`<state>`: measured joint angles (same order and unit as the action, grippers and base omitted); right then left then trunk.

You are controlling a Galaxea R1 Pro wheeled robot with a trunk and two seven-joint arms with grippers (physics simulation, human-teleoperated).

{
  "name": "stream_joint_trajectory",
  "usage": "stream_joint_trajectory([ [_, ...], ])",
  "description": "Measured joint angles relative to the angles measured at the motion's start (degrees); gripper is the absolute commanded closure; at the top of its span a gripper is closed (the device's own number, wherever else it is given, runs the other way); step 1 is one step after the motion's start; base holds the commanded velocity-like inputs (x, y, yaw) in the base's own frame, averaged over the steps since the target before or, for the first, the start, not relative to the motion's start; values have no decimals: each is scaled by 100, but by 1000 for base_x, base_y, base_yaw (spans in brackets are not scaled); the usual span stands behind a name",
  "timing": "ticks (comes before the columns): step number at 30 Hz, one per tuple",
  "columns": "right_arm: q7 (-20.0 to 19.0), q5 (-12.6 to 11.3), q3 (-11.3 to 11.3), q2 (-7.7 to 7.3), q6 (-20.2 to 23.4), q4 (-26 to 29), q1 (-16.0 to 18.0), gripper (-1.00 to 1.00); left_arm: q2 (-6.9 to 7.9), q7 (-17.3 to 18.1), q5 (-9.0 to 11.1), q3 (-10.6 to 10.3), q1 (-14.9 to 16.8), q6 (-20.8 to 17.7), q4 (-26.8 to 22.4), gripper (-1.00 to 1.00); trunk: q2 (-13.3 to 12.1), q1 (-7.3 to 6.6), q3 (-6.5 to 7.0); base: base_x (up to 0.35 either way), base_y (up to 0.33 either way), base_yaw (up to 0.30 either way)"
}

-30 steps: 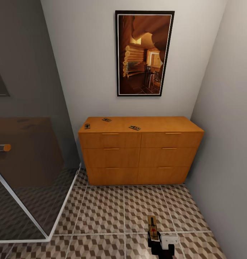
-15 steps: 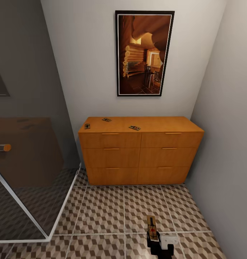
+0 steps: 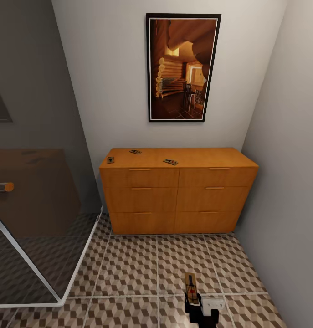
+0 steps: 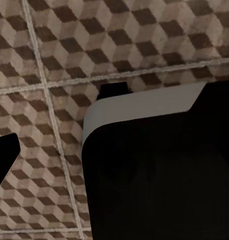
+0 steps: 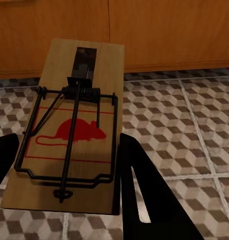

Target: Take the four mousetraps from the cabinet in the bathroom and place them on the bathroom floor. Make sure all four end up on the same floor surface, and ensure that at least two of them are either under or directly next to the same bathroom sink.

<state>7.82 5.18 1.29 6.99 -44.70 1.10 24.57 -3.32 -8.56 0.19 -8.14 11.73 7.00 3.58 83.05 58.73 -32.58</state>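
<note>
Orange-brown wood fills the middle of the head view: the cabinet [image 3: 179,191] stands against the back wall under a framed picture [image 3: 183,67], its six drawers shut. Three mousetraps lie on its flat top, one at the left edge [image 3: 110,160], one further back [image 3: 135,151] and one nearer the middle [image 3: 170,161], all well apart. At the lower centre of the frame the right tool [image 3: 196,304] is closed on the fourth mousetrap [image 3: 191,286], which juts forward above the bathroom floor [image 3: 129,269]. In the right wrist view that board [image 5: 74,130] sits between the two dark fingers [image 5: 144,190], red mouse mark and wire parts facing up. The left wrist view shows patterned tiles and dark tool parts; how far the left tool is open I cannot tell. A glass shower panel [image 3: 33,191] occupies the left of the frame.
</note>
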Motion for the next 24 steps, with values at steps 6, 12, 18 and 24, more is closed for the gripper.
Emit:
stream_joint_trajectory([
  [6, 7, 0, 0, -5, 44, -8, 0, 100, -9, -27, -13, 17, 9, 4, -692, -100, 0, 0, 1, 0, 0, 0],
  [12, -2, 0, 0, -6, 410, -9, 0, 100, -13, -44, -10, 33, 13, -460, -2137, -100, 0, 0, 1, 0, 0, 0],
  [18, -9, 1, -5, -6, 550, -9, 0, 100, -10, -39, -15, 19, 43, -2404, -4028, -100, 0, 0, 1, 0, 0, 0],
  [24, -3, 1, -8, -6, 569, -9, 1, 100, 104, -25, -12, 16, 69, -3951, -5945, -100, 0, 0, 1, 0, 0, 0],
])
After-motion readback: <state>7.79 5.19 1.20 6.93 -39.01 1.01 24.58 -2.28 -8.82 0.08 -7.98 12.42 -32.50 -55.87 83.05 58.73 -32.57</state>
